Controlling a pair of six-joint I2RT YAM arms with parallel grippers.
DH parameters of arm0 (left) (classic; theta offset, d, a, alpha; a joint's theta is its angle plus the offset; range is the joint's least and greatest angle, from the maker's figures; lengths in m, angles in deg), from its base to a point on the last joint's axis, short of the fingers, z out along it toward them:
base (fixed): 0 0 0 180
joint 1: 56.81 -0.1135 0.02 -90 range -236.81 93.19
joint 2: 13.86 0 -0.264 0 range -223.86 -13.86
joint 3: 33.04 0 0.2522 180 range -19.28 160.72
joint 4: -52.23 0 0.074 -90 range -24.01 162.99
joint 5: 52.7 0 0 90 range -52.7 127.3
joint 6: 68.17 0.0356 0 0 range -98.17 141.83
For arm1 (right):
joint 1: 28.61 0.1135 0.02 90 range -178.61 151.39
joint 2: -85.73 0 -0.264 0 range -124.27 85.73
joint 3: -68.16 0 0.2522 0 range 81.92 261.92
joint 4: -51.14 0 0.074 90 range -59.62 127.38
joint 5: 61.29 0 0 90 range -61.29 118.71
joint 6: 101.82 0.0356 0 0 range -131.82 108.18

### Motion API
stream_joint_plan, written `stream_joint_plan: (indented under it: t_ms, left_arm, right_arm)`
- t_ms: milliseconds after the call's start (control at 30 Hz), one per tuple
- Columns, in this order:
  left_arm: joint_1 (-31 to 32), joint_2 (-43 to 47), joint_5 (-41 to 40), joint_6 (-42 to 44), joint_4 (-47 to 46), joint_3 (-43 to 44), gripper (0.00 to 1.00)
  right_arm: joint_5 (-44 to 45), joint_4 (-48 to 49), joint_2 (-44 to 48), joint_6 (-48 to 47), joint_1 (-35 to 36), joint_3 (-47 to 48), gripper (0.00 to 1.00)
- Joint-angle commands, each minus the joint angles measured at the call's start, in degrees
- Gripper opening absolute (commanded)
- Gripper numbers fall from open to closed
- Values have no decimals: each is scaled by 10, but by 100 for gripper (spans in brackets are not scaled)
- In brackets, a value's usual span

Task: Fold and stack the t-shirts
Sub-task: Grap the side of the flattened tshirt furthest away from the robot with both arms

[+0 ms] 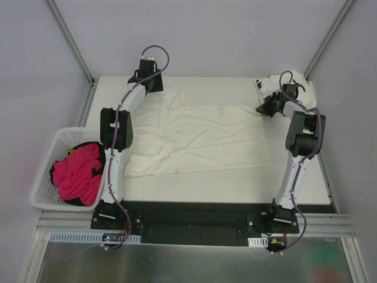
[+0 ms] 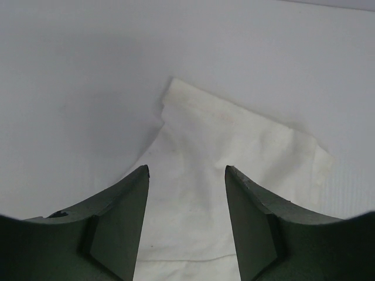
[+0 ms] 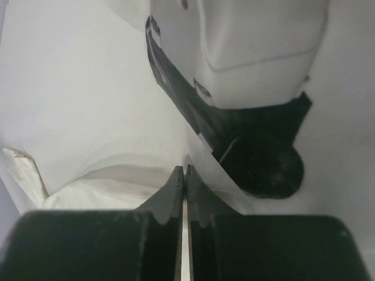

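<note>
White table top (image 1: 206,183) with grey walls (image 1: 188,35) around it fills our view. In the middle of the frame the big plain cream-white cloth t-shirt (image 1: 200,138) lies spread almost flat. At the left sits a white plastic basket (image 1: 41,177) holding a pink cloth (image 1: 76,171). In the upper right corner the smaller white t-shirt with black marks (image 1: 300,79) is bunched up. Our left gripper (image 2: 187,171) hangs over the cream sleeve (image 2: 234,134), fingers spread, holding nothing. Our right gripper (image 3: 184,170) has fingers pressed together; we cannot tell if cloth is caught. We think both shirts are light and floppy, so pinch an edge or corner.
</note>
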Motion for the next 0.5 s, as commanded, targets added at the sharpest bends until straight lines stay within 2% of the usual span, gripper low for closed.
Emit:
stream_joint_plan:
  t_ms: [0, 200, 467]
  left_arm:
    - [-5, -17, 80, -13, -8, 33, 54]
    - [-13, -33, 105, -20, -41, 38, 53]
    - [-23, -54, 97, -22, -66, 60, 52]
  right_arm:
    - [-2, 2, 32, -3, -4, -18, 1]
    - [-5, 13, 42, 1, -7, -33, 1]
    - [-5, 15, 51, 0, -10, -48, 1]
